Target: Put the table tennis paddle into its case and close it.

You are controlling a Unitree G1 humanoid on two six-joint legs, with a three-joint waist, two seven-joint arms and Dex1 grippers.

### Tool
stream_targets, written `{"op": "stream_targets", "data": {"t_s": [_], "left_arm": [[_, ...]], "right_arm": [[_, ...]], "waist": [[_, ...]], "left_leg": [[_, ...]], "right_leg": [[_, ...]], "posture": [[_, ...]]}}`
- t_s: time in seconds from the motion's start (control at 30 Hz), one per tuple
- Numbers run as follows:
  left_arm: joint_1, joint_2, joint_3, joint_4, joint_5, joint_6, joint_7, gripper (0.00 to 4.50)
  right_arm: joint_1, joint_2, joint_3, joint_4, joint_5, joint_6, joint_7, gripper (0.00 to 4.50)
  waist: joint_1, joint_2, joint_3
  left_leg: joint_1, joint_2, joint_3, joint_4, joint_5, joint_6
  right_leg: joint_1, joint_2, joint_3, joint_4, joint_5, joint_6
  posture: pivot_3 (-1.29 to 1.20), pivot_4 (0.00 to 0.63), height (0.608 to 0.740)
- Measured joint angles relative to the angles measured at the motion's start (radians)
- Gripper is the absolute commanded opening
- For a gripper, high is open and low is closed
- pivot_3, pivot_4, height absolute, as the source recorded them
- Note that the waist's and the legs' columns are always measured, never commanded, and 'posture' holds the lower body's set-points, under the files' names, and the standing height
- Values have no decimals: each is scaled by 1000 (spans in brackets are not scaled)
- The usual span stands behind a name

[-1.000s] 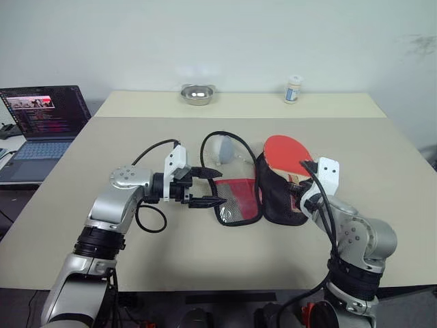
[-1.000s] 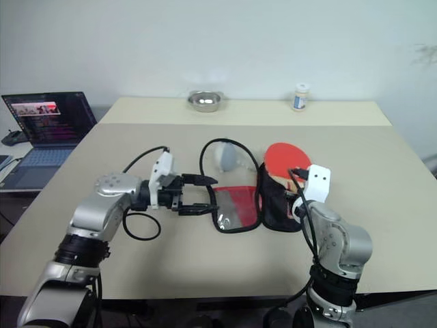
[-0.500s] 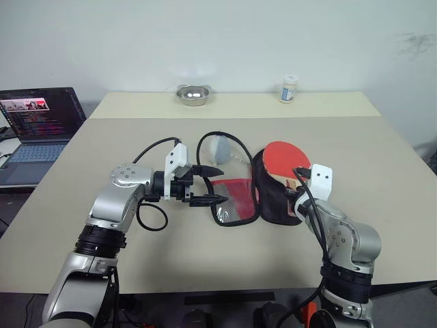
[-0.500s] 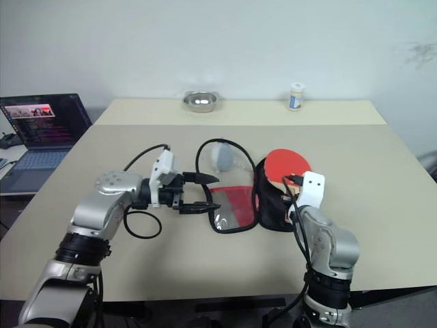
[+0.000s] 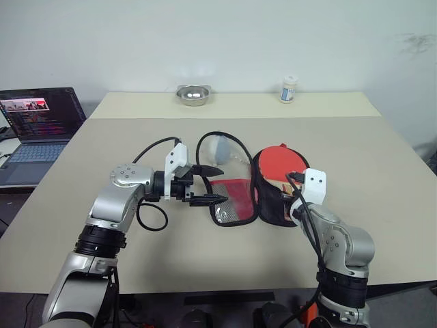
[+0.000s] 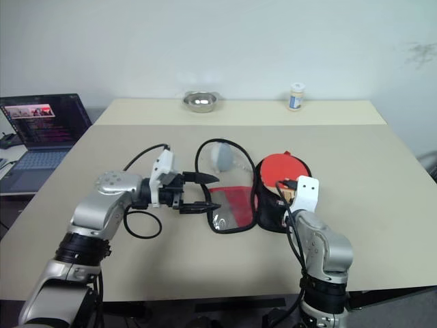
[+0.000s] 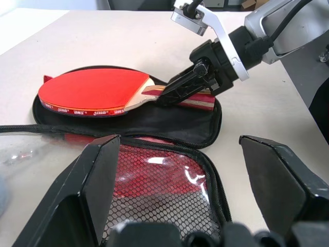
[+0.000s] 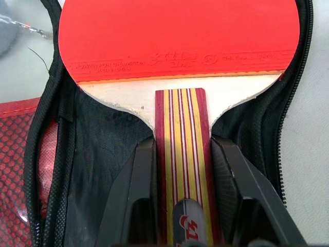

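We've got the round red-rubber table tennis paddle (image 7: pixel 95 92) clamped by its striped wood handle in the right gripper (image 8: pixel 181 200), blade lying over the black half of the open soft zip case (image 7: pixel 154 128), long axis w/ the case's; left gripper (image 5: pixel 205 184), wide open & empty, hangs beside the case's red mesh flap (image 5: pixel 232 198).

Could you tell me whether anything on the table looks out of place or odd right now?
Nothing stands out. The case lies unzipped and spread flat, the table tennis paddle sits squarely over its black half, held by the handle in the right gripper, and the left gripper hangs open beside the mesh flap.
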Motion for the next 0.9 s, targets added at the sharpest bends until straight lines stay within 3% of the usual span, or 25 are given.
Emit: {"op": "stream_targets", "data": {"t_s": [0.2,0.53,0.67,0.8,0.9], "left_arm": [[0,-5,-1,11,3,-18,-6,4028],[17,-3,-1,11,12,-31,-9,4028],[45,27,2,9,12,-14,-5,4028],[68,72,16,14,30,-12,18,4028],[69,108,36,49,49,-15,45,4028]], "right_arm": [[0,-2,1,4,-5,-6,0,1073],[4,14,38,-36,-3,-22,5,4449],[-8,-86,75,-150,40,20,86,4479],[-28,-336,58,-282,154,93,278,4479],[-26,-512,-24,-360,296,156,460,4479]], "waist": [[0,0,0],[0,0,0],[0,0,0],[3,0,0],[4,-1,0]], "left_leg": [[0,0,0,0,0,0],[0,0,0,0,0,0],[0,-1,0,0,0,0],[0,-1,0,0,0,0],[0,0,-1,0,0,1]], "right_leg": [[0,0,0,0,0,0],[0,0,0,0,0,0],[0,0,0,0,0,0],[0,0,-1,-1,0,0],[1,0,-2,-1,0,0]], "posture": [[0,150,740],[0,150,740],[0,150,740],[0,150,740],[0,150,740]]}}
